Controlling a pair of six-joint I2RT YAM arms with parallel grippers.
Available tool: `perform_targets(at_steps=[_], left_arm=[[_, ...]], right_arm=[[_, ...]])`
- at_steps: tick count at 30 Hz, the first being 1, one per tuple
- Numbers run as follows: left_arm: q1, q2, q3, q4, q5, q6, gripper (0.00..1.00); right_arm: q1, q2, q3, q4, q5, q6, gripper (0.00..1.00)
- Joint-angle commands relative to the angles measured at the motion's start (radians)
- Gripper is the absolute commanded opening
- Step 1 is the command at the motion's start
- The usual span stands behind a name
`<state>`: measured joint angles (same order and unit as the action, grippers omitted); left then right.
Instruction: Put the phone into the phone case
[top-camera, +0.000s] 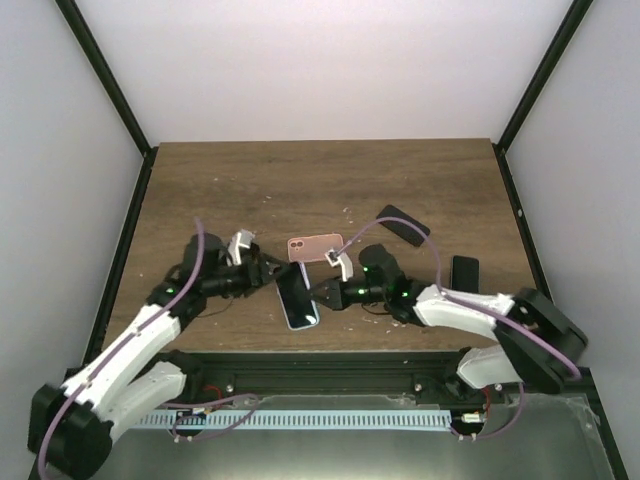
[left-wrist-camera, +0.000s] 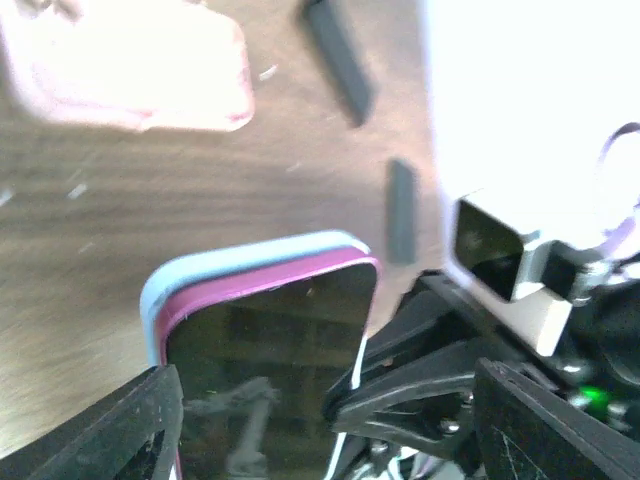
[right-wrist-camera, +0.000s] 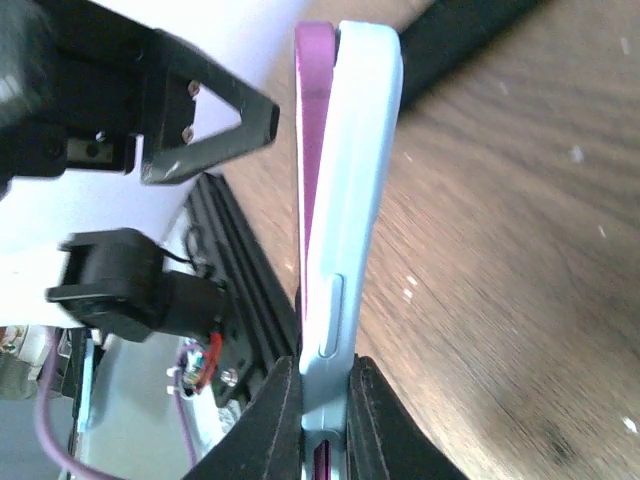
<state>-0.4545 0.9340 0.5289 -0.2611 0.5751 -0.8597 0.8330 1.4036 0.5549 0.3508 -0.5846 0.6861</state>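
Right gripper (right-wrist-camera: 322, 395) pinches the right edge of a light-blue plastic phone case (right-wrist-camera: 365, 150) holding a magenta-rimmed, black-screened phone (left-wrist-camera: 270, 350), while the left gripper (top-camera: 270, 275) has its fingers spread wide.

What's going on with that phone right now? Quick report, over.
Left pincer open, straddling phone. Right pincer shut on phone case edge, phone's magenta rim showing alongside. Pink item lies apart, nothing blocking.

place: robot lab cell | evidence: white walls (top-camera: 320, 70), black frame (top-camera: 105, 75), wooden table (top-camera: 300, 185)
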Motion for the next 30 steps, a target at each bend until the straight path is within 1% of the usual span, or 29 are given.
perform_targets(at_steps=[1, 3, 5, 8, 10, 13, 16, 19, 20, 21, 22, 24, 25, 30], left_arm=[[0.018, -0.167, 0.098, -0.059, 0.051, 0.065, 0.84], [0.020, -0.205, 0.113, -0.015, 0.108, 0.058, 0.85], [0.021, -0.236, 0.119, 0.048, 0.156, 0.039, 0.85], [0.021, -0.280, 0.097, 0.224, 0.244, -0.014, 0.84], [0.021, -0.294, 0.088, 0.324, 0.296, -0.051, 0.83], [0.020, -0.279, 0.075, 0.378, 0.331, -0.077, 0.79], [0.020, -0.258, 0.049, 0.422, 0.360, -0.102, 0.71], [0.020, -0.250, 0.025, 0.464, 0.367, -0.122, 0.61], [0.020, -0.247, 0.028, 0.455, 0.369, -0.113, 0.60], [0.020, -0.243, 0.030, 0.445, 0.372, -0.105, 0.60], [0.020, -0.239, 0.032, 0.436, 0.374, -0.098, 0.62], [0.020, -0.237, 0.036, 0.406, 0.364, -0.074, 0.72], [0.020, -0.238, 0.037, 0.388, 0.356, -0.062, 0.75], [0.020, -0.263, 0.048, 0.315, 0.299, -0.030, 0.78]], right_arm=[[0.004, -0.227, -0.034, 0.062, 0.028, -0.117, 0.01], [0.004, -0.344, -0.056, 0.087, 0.008, -0.150, 0.01], [0.005, -0.427, -0.076, 0.111, -0.003, -0.168, 0.01], [0.004, -0.498, -0.084, 0.114, -0.008, -0.173, 0.01], [0.005, -0.503, -0.070, 0.108, -0.041, -0.168, 0.01], [0.005, -0.486, -0.058, 0.143, -0.095, -0.145, 0.01], [0.006, -0.473, -0.062, 0.188, -0.114, -0.126, 0.01], [0.005, -0.463, -0.056, 0.199, -0.111, -0.123, 0.01], [0.005, -0.461, -0.057, 0.208, -0.111, -0.121, 0.01], [0.005, -0.457, -0.059, 0.222, -0.119, -0.116, 0.01], [0.005, -0.454, -0.059, 0.235, -0.129, -0.110, 0.01], [0.005, -0.447, -0.055, 0.246, -0.144, -0.105, 0.01], [0.005, -0.447, -0.056, 0.246, -0.143, -0.104, 0.01], [0.005, -0.506, -0.084, 0.216, -0.068, -0.112, 0.01]])
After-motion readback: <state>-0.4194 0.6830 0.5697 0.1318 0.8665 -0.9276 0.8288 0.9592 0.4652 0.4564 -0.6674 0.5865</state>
